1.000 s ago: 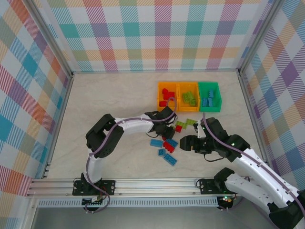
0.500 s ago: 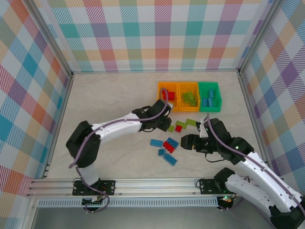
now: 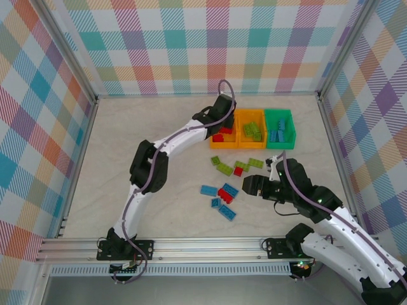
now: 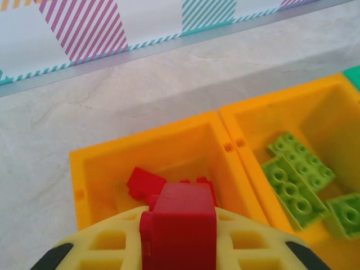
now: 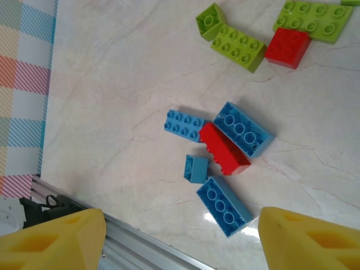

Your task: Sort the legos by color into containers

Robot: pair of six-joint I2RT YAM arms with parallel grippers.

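My left gripper (image 4: 180, 239) is shut on a red lego (image 4: 183, 222) and hangs over the left orange container (image 4: 146, 152), which holds more red legos (image 4: 145, 184). In the top view that gripper (image 3: 220, 122) is above the same bin (image 3: 213, 136). Lime green legos (image 4: 298, 180) lie in the middle orange container (image 3: 250, 112), and blue ones in the green container (image 3: 280, 112). My right gripper (image 3: 249, 186) is open above the table, its yellow fingers (image 5: 53, 236) wide apart. Under it lie loose blue legos (image 5: 224, 206) and a red one (image 5: 224, 149).
Loose green legos (image 3: 224, 168) and a small red one (image 3: 238, 171) lie just in front of the bins. A metal rail (image 3: 191, 244) runs along the near edge, and checked walls close off the other sides. Bare tabletop (image 3: 140, 140) stretches to the left.
My left arm has lifted a red lego from the loose pile and swung it back over the left orange bin. The right gripper has stayed about where it was.
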